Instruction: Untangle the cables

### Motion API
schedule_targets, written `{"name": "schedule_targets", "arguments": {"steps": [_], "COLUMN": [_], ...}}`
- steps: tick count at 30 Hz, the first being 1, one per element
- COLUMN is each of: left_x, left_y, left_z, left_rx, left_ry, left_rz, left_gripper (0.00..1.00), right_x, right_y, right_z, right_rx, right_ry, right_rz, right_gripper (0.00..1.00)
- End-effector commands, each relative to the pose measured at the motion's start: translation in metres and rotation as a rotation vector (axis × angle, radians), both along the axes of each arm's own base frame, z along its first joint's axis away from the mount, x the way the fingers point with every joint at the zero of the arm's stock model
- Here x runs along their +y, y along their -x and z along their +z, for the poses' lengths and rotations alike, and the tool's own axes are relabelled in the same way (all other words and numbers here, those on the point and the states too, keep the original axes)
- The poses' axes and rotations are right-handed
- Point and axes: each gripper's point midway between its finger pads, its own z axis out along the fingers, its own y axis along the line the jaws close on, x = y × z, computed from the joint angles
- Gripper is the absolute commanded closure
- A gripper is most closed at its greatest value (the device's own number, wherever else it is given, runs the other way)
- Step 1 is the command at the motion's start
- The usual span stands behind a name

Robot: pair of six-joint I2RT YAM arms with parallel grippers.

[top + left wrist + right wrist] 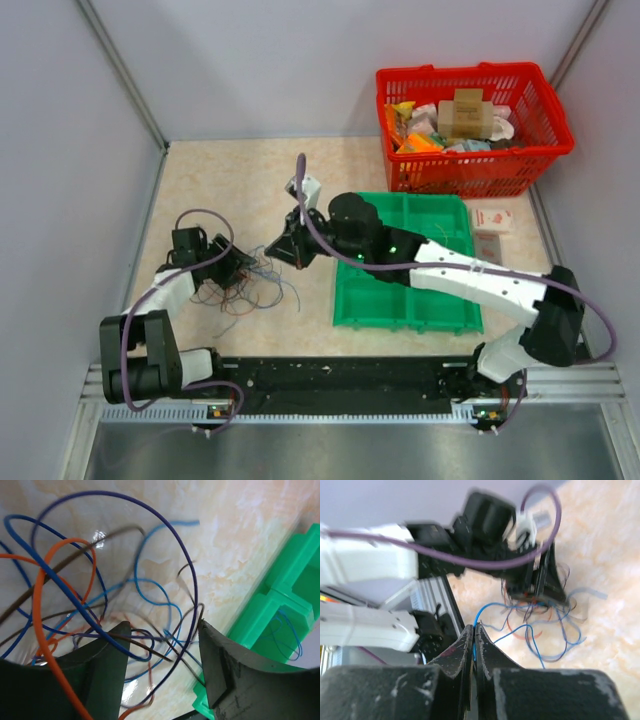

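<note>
- Blue, orange-red, brown and dark violet cables [245, 285] lay in a loose knot on the pale, marbled table [220, 180], just left of the green tray [420, 300] and between the two claws.
- Each strand was hair-thin and round, with a smooth, slightly glossy sheath. They curled in wide, springy loops that crossed over and under one another.
- The left claw [161, 635] stood low over the heap with its jaws apart. Several strands ran through the gap, but none was pinched.
- The right claw [474, 630] was closed tight, with a single blue strand [481, 614] emerging from between its tips and running back into the tangle.
- Judged by their look, the wires weighed almost nothing and were limp along their length, with some spring in the curls. A pull on one was likely to drag the whole knot rather than free it.
- The smooth sheath probably made them slippery, so a firm pinch on one strand, near a free end or on an outer loop clear of the crossings, looked the best hold.
- A hard tug risked tightening the knot. Holding the bundle down with one claw while the other drew its strand away seemed the safer course.
- The tray was moulded hard plastic with raised dividers. Thin blue loops showed in one compartment, though whether they joined the knot could not be told.
</note>
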Motion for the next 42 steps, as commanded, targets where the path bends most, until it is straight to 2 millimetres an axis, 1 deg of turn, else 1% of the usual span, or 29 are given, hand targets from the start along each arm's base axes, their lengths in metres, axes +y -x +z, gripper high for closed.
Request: {"name": "schedule_targets", "arguments": {"steps": [1, 3, 5, 6, 8, 10, 11, 13, 15, 17, 19, 20, 21, 23, 24, 26, 27, 28, 29, 30, 31, 33, 35, 36, 38, 42], "left_x": [0.013, 0.015, 0.013, 0.013, 0.012, 0.015, 0.017, 0.019, 0.020, 0.019, 0.017, 0.016, 0.016, 0.016, 0.016, 0.015, 0.013, 0.012, 0.011, 0.010, 0.010, 0.009, 0.009, 0.009, 0.009, 0.009], "left_y": [-0.011, -0.009, -0.009, -0.009, -0.009, -0.009, -0.009, -0.008, -0.008, -0.007, -0.007, -0.008, -0.008, -0.007, -0.006, -0.005, -0.003, -0.002, 0.000, 0.001, 0.001, 0.003, 0.004, 0.005, 0.006, 0.006], "left_z": [0.004, 0.001, 0.001, 0.001, 0.002, 0.001, 0.002, 0.003, 0.006, 0.010, 0.018, 0.024, 0.030, 0.040, 0.044, 0.053, 0.056, 0.059, 0.061, 0.063, 0.066, 0.071, 0.075, 0.077, 0.081, 0.087], "left_rx": [-0.059, -0.046, -0.050, -0.055, -0.063, -0.065, -0.064, -0.063, -0.073, -0.087, -0.106, -0.123, -0.138, -0.167, -0.178, -0.201, -0.211, -0.217, -0.223, -0.230, -0.241, -0.260, -0.276, -0.282, -0.283, -0.304], "left_ry": [-0.060, -0.070, -0.062, -0.059, -0.059, -0.072, -0.079, -0.094, -0.102, -0.097, -0.088, -0.090, -0.095, -0.109, -0.120, -0.130, -0.129, -0.128, -0.128, -0.125, -0.127, -0.127, -0.129, -0.134, -0.140, -0.147], "left_rz": [0.050, 0.053, 0.046, 0.045, 0.044, 0.054, 0.058, 0.067, 0.068, 0.064, 0.054, 0.045, 0.038, 0.022, 0.012, -0.005, -0.020, -0.027, -0.035, -0.040, -0.043, -0.047, -0.047, -0.053, -0.057, -0.059], "left_gripper": [0.36, 0.33, 0.33, 0.37, 0.50, 0.65, 0.68, 0.69, 0.69, 0.69, 0.69, 0.69, 0.69, 0.69, 0.69, 0.71, 0.73, 0.73, 0.73, 0.73, 0.73, 0.73, 0.72, 0.72, 0.72, 0.71], "right_x": [-0.044, -0.065, -0.086, -0.095, -0.109, -0.121, -0.128, -0.147, -0.168, -0.180, -0.185, -0.182, -0.181, -0.178, -0.174, -0.172, -0.172, -0.172, -0.174, -0.175, -0.175, -0.178, -0.187, -0.191, -0.199, -0.221], "right_y": [0.003, 0.004, 0.009, 0.011, 0.017, 0.019, 0.018, 0.010, 0.008, -0.001, -0.009, -0.015, -0.018, -0.026, -0.025, -0.029, -0.030, -0.031, -0.036, -0.040, -0.043, -0.054, -0.068, -0.070, -0.069, -0.070], "right_z": [0.142, 0.182, 0.218, 0.231, 0.255, 0.273, 0.278, 0.292, 0.307, 0.304, 0.289, 0.268, 0.251, 0.207, 0.189, 0.146, 0.132, 0.113, 0.099, 0.080, 0.068, 0.037, 0.018, 0.010, 0.009, 0.007], "right_rx": [-0.193, -0.249, -0.301, -0.321, -0.353, -0.380, -0.400, -0.440, -0.497, -0.526, -0.534, -0.525, -0.513, -0.473, -0.457, -0.421, -0.415, -0.409, -0.399, -0.385, -0.376, -0.332, -0.275, -0.252, -0.256, -0.279], "right_ry": [-0.191, -0.242, -0.293, -0.311, -0.354, -0.377, -0.371, -0.363, -0.370, -0.323, -0.267, -0.215, -0.181, -0.106, -0.083, -0.023, -0.012, 0.011, 0.026, 0.052, 0.055, 0.080, 0.105, 0.125, 0.132, 0.184], "right_rz": [-0.091, -0.137, -0.162, -0.173, -0.182, -0.202, -0.224, -0.308, -0.371, -0.433, -0.472, -0.481, -0.482, -0.462, -0.423, -0.386, -0.365, -0.348, -0.351, -0.338, -0.325, -0.317, -0.364, -0.377, -0.402, -0.480], "right_gripper": [1.00, 1.00, 1.00, 1.00, 1.00, 1.00, 1.00, 1.00, 1.00, 1.00, 1.00, 1.00, 1.00, 1.00, 1.00, 1.00, 1.00, 1.00, 1.00, 1.00, 1.00, 1.00, 1.00, 1.00, 1.00, 1.00]}}
